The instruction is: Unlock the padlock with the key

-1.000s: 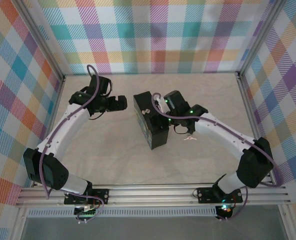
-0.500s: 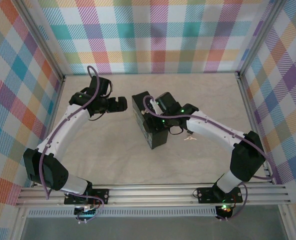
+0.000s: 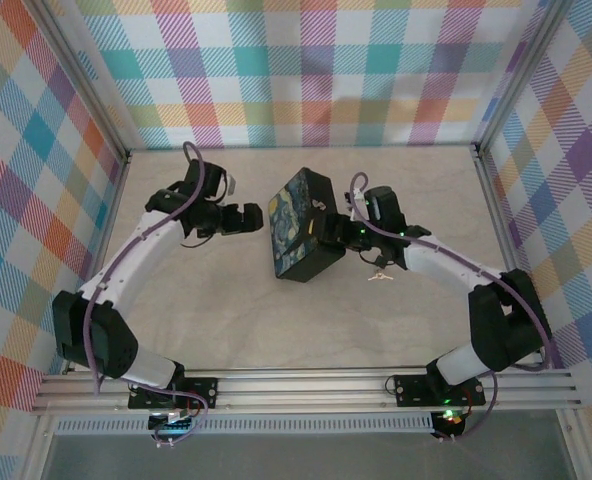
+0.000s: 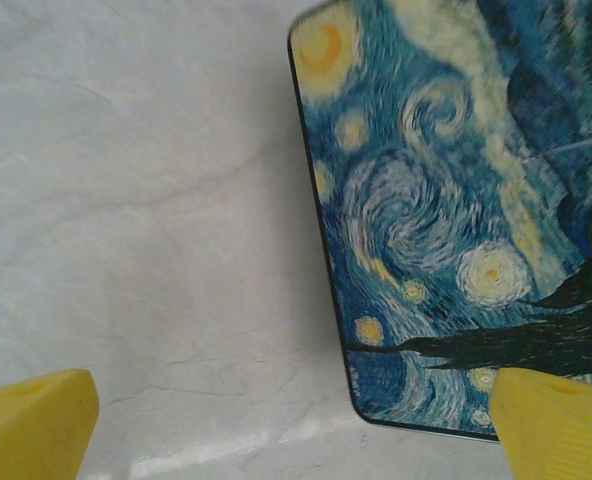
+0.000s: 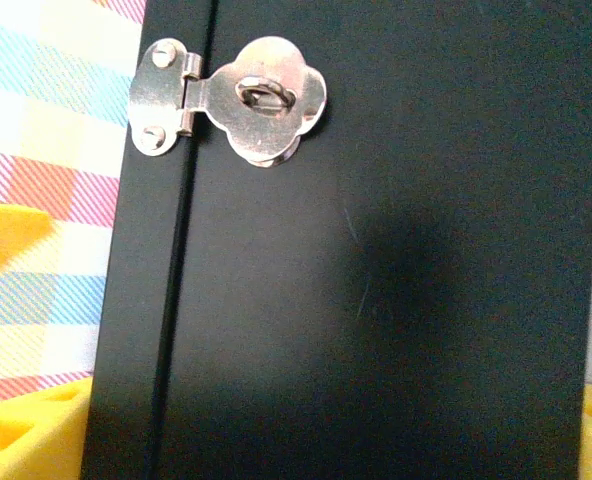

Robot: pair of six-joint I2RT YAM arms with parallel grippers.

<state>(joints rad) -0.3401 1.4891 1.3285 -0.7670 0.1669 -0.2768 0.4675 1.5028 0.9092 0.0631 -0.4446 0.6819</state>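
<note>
The key (image 3: 379, 275) is a tiny, thin, pale grey speck lying flat on the table (image 3: 226, 300), right of centre in the top view. It is too small there to make out its teeth or ring. It sits just below the right arm's forearm and just off the lower right corner of the box (image 3: 301, 228), apart from it.

The box is black with a lid (image 4: 436, 230) painted in blue swirls and yellow stars. It is at the middle of the top view, tipped so the lid faces up. In the right wrist view a silvery hasp (image 5: 231, 100) with a scalloped plate sits over a small loop at the upper left of the box's black side.

The right gripper (image 3: 334, 232) pinches the box, one yellow finger (image 5: 16, 430) at each edge. The left gripper (image 4: 296, 430) is spread wide with nothing between its fingers, just left of the box over bare table, its right tip by the lid's corner.
</note>
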